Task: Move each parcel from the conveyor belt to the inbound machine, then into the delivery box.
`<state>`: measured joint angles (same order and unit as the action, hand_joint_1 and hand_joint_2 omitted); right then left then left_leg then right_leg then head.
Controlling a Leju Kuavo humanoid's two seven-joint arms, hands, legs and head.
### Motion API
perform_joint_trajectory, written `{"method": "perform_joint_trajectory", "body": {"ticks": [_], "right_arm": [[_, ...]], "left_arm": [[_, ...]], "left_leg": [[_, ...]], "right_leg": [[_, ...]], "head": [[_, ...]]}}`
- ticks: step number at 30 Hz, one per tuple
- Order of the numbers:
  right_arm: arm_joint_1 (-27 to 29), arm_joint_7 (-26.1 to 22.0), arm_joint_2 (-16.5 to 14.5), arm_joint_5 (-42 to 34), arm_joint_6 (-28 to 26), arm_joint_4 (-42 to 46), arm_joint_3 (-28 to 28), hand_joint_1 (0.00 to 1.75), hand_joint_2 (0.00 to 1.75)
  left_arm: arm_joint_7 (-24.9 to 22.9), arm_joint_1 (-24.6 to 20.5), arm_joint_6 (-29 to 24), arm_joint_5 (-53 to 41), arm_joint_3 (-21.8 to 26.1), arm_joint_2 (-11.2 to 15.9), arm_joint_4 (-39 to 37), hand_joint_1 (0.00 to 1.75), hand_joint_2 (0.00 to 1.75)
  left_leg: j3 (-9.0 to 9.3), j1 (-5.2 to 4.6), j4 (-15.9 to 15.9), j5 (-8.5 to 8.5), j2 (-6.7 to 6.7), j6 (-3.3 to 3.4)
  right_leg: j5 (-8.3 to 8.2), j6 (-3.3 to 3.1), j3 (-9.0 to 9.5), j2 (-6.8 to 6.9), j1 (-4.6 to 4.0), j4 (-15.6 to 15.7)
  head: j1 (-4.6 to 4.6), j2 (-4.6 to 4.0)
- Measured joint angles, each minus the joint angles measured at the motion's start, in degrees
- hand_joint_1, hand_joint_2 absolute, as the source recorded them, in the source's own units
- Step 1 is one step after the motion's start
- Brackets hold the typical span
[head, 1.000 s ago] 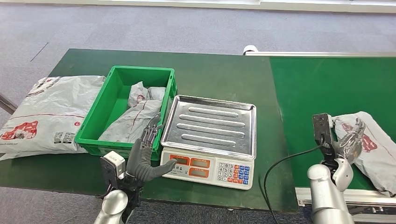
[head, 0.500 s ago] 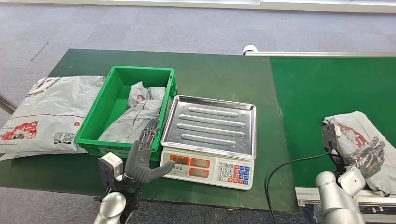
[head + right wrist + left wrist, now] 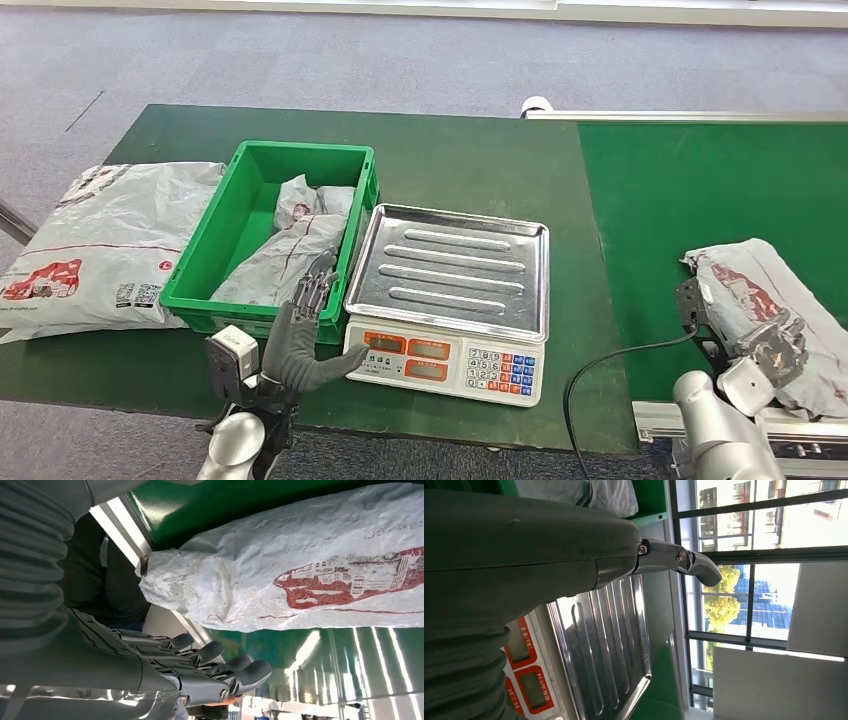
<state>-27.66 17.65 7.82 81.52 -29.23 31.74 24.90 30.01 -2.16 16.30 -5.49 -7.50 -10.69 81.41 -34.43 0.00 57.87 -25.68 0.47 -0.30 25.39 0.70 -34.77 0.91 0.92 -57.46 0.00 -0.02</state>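
Two hands are showing at the near edge. The right hand point(image 3: 768, 352) is hovering over the near end of the parcel point(image 3: 775, 305) on the conveyor belt point(image 3: 690, 190), fingers point(image 3: 210, 655) loosely curled and apart with nothing in them. The parcel is lying at the belt's near right corner, partly overhanging the near edge. A sound pick, I judge, calls for bringing the fingers down across the bag's bulk rather than its loose end, since thin wrapping is likely to slip or bunch.

The left hand point(image 3: 300, 340) is waiting open by the scale point(image 3: 450, 300) at the table's near edge, fingers spread, holding nothing. Beyond it, the green box point(image 3: 262, 175) is already holding a grey bag point(image 3: 290, 245).

The parcel's right side is running out of frame, and whether any fingertip is touching the wrapping is hard to tell.
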Motion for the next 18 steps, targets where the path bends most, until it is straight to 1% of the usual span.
{"method": "perform_joint_trajectory", "body": {"ticks": [7, 18], "right_arm": [[-1.3, 0.1, 0.0, 2.1, 0.4, -1.4, 0.0, 0.0, 1.75], [-2.5, 0.1, 0.0, 2.9, 1.0, -3.0, 0.0, 0.0, 1.75]], "left_arm": [[0.5, 0.0, 0.2, -0.1, 0.6, 0.1, -0.6, 0.0, 1.75], [0.6, 0.0, 0.2, -0.1, 0.8, 0.1, -1.0, 0.0, 1.75]], "left_leg": [[0.0, 0.0, 0.0, 0.0, 0.0, 0.0], [-0.01, 0.0, 0.0, 0.0, -0.01, 0.0]], "right_leg": [[0.0, 0.0, 0.0, 0.0, 0.0, 0.0], [0.0, 0.0, 0.0, 0.01, 0.0, 0.0]], "head": [[0.0, 0.0], [0.0, 0.0]]}}
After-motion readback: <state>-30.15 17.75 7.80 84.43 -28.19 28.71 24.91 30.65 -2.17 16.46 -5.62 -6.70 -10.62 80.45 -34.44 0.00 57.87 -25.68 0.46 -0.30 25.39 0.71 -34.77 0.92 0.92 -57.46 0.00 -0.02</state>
